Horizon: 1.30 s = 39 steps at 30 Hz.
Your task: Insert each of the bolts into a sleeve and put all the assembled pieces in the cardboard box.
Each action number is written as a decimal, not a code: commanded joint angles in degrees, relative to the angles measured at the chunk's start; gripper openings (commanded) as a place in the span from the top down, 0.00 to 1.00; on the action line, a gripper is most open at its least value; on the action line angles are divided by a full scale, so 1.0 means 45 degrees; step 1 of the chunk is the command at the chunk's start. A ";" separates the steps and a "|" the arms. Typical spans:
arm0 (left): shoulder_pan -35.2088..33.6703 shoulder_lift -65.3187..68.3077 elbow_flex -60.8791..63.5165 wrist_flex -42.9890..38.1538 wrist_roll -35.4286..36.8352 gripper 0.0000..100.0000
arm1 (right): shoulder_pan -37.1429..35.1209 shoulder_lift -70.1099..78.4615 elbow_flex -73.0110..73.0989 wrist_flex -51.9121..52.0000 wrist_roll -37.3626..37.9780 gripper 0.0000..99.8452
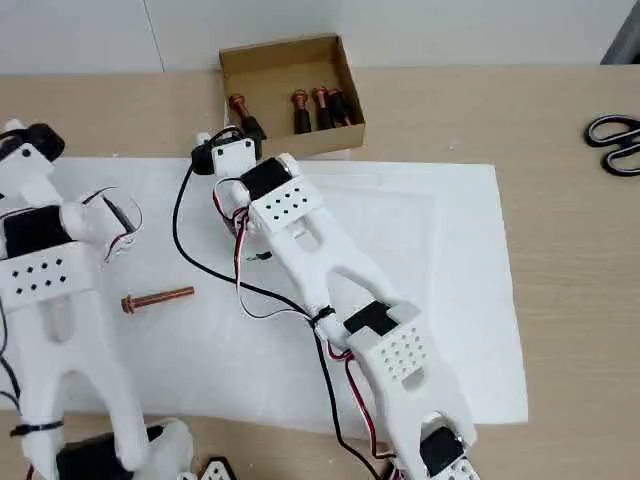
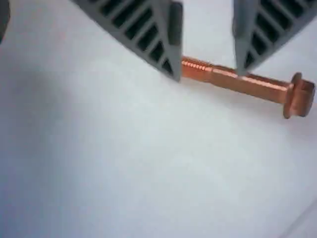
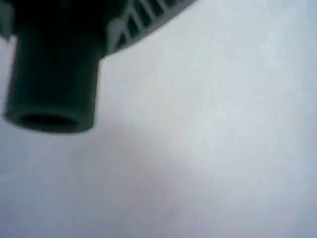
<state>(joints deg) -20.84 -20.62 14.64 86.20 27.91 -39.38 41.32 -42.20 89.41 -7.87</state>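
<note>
Grey ribbed fingers (image 2: 148, 29) of the left gripper (image 2: 207, 59) fill the foreground of the left wrist view. They stand apart with a clear gap between them, astride the threaded end of a copper-coloured flanged bolt (image 2: 242, 84) that lies flat on the white paper sheet (image 2: 124, 163). Whether the fingertips touch the shank cannot be told. In the right wrist view the right gripper (image 3: 57, 29) is clamped on a short black cylindrical sleeve (image 3: 52, 84), whose open end faces the paper sheet (image 3: 213, 139). In the high view the same loose bolt (image 1: 158, 298) lies left of centre on the sheet (image 1: 440, 250), its head pointing to the left edge of the frame, just right of the white left arm (image 1: 50, 270). The white right arm (image 1: 300, 230) runs from the lower right of the frame up to the centre, its wrist close to the front wall of the open brown cardboard box (image 1: 283, 60) at the top centre. Inside the box lie copper bolts already seated in black sleeves: three side by side (image 1: 322, 108) towards its right wall and one (image 1: 243, 115) near its left wall. Dark-handled scissors (image 1: 612, 143) rest on the light wooden table (image 1: 560, 300) at the right edge of the frame, well apart from the sheet.
</note>
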 commanded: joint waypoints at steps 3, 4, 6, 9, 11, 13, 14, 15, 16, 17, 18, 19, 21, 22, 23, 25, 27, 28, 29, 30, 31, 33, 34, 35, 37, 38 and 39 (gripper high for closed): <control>0.0274 -0.1719 -0.0029 -0.0449 0.0000 0.94 | 0.0166 -0.1358 -0.1270 0.1475 0.0156 1.00; 0.0371 -0.1915 -0.0029 -0.0527 0.0000 0.94 | 0.0205 -0.1612 -0.1387 0.1631 0.0156 1.00; 0.0703 -0.2266 -0.0029 -0.0547 0.0000 0.94 | 0.0342 -0.2120 -0.1407 0.1748 0.0020 1.00; 0.1172 -0.2657 -0.0029 -0.0547 0.0000 0.94 | 0.0557 -0.2706 -0.1407 0.1807 -0.0645 1.00; 0.1289 -0.2872 -0.0029 -0.0547 0.0000 0.94 | 0.0733 -0.3096 -0.1407 0.1944 -0.1016 1.00; 0.1289 -0.3048 -0.0029 -0.0547 0.0000 0.94 | 0.1045 -0.3487 -0.1407 0.1983 -0.1328 1.00; 0.1289 -0.3106 -0.0029 -0.0547 0.0000 0.94 | 0.1162 -0.3683 -0.1407 0.2002 -0.1465 1.00; 0.1289 -0.3165 -0.0029 -0.0508 0.0000 0.94 | 0.1319 -0.3897 -0.1387 0.2022 -0.1543 1.00; 0.1289 -0.3204 -0.0029 -0.0469 0.0000 0.94 | 0.1455 -0.4112 -0.1387 0.2042 -0.1582 1.00; 0.1289 -0.3263 -0.0029 -0.0449 0.0000 0.94 | 0.1553 -0.4308 -0.1387 0.2100 -0.1602 1.00; 0.1289 -0.3302 -0.0029 -0.0430 0.0000 0.94 | 0.1670 -0.4484 -0.1387 0.2120 -0.1602 1.00; 0.1289 -0.3321 -0.0049 -0.0254 0.0000 0.94 | 0.1768 -0.4620 -0.1368 0.2120 -0.1602 1.00; 0.1328 -0.3282 -0.0049 0.0078 0.0098 0.94 | 0.1905 -0.4913 -0.1192 0.2120 -0.1602 1.00; 0.1446 -0.3263 -0.0010 0.0176 0.0137 0.94 | 0.1944 -0.5050 -0.1035 0.2120 -0.1602 1.00; 0.1504 -0.3263 0.0029 0.0176 0.0449 0.94 | 0.1944 -0.5206 -0.0840 0.2120 -0.1602 1.00; 0.1563 -0.3321 0.0400 0.0098 0.1778 0.98 | 0.1944 -0.5519 -0.0293 0.2120 -0.1602 1.00; 0.1582 -0.3263 0.0850 0.0098 0.3145 0.99 | 0.1924 -0.5910 0.0430 0.2120 -0.1621 1.00; 0.1582 -0.3243 0.1143 0.0098 0.3692 0.99 | 0.1924 -0.6105 0.0781 0.2120 -0.1621 1.00; 0.1582 -0.3243 0.1455 0.0059 0.4142 0.99 | 0.1944 -0.6320 0.1094 0.2120 -0.1621 1.00; 0.1582 -0.3243 0.1807 -0.0059 0.4474 0.99 | 0.1944 -0.6515 0.1407 0.2120 -0.1621 1.00; 0.1543 -0.3302 0.2139 -0.0332 0.4591 0.99 | 0.1983 -0.6711 0.1700 0.2120 -0.1621 1.00; 0.1348 -0.3341 0.2510 -0.1016 0.4532 0.99 | 0.2178 -0.7062 0.2208 0.2100 -0.1621 1.00; 0.1348 -0.3341 0.2530 -0.0977 0.4415 0.99 | 0.2198 -0.7219 0.2403 0.2081 -0.1621 1.00; 0.1446 -0.3341 0.2589 -0.0899 0.4200 0.99 | 0.2237 -0.7355 0.2559 0.2081 -0.1621 1.00; 0.1836 -0.3263 0.2784 -0.0742 0.4005 0.99 | 0.2237 -0.7590 0.2852 0.2081 -0.1621 1.00; 0.2051 -0.3302 0.2999 -0.0684 0.4024 0.99 | 0.2237 -0.7707 0.2950 0.2081 -0.1621 1.00; 0.2208 -0.3341 0.3253 -0.0586 0.4142 0.99 | 0.2237 -0.7785 0.2989 0.2081 -0.1621 1.00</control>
<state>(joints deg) -12.66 -33.89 28.09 83.47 46.46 -29.80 10.37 -28.92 98.29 -14.64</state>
